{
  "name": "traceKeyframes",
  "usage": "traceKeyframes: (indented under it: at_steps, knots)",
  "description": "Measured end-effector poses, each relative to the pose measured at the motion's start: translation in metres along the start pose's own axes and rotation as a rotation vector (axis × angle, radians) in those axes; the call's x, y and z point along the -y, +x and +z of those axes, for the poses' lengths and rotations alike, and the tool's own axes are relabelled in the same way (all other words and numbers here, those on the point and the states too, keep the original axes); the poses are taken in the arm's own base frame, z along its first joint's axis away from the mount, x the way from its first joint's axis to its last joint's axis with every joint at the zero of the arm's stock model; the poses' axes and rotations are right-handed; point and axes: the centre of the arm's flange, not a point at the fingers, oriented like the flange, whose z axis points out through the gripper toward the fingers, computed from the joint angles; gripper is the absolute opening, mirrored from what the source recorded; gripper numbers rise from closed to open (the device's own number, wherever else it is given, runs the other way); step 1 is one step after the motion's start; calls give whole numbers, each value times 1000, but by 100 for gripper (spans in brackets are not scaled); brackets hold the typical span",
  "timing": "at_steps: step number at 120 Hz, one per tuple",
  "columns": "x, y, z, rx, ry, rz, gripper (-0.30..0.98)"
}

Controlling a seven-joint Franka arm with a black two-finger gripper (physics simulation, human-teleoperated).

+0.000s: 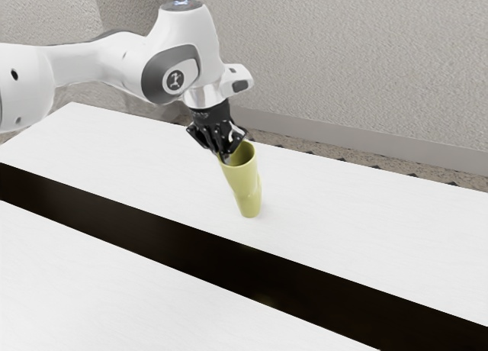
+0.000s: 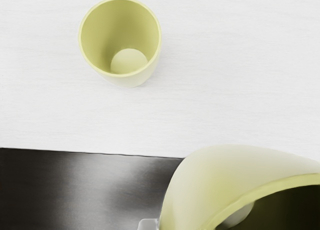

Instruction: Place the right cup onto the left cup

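Observation:
My gripper (image 1: 226, 156) is at the near rim of a yellow-green cup, the right cup (image 1: 239, 175), pinching its wall. This cup is held up with its mouth upward, leaning a little. Lower down, the left cup (image 1: 251, 206) is partly hidden behind it in the exterior view. The wrist view has the left cup (image 2: 120, 37) upright and open-topped on the white table, with the right cup (image 2: 200, 190) large at the lower edge. Seen from the hand, the two cups are apart, not nested.
The white tabletop (image 1: 343, 206) surrounds the left cup. A long dark gap (image 1: 152, 229) runs between it and a second white surface (image 1: 114, 290) in front. A textured wall (image 1: 343, 61) rises behind the table.

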Motion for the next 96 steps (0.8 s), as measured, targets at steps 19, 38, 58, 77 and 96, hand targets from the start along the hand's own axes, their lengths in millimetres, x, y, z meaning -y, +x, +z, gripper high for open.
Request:
traceKeyframes:
  at_steps: [19, 38, 58, 77, 96]
  knots:
    - [41, 31, -11, -3, -4, -21, -10]
    - [53, 62, -1, -2, -19, -6, -10]
    - [65, 93, 31, 22, -25, 9, -10]
    - [74, 110, 61, 47, -37, 17, -10]
    - [73, 122, 86, 61, -52, 34, -10]
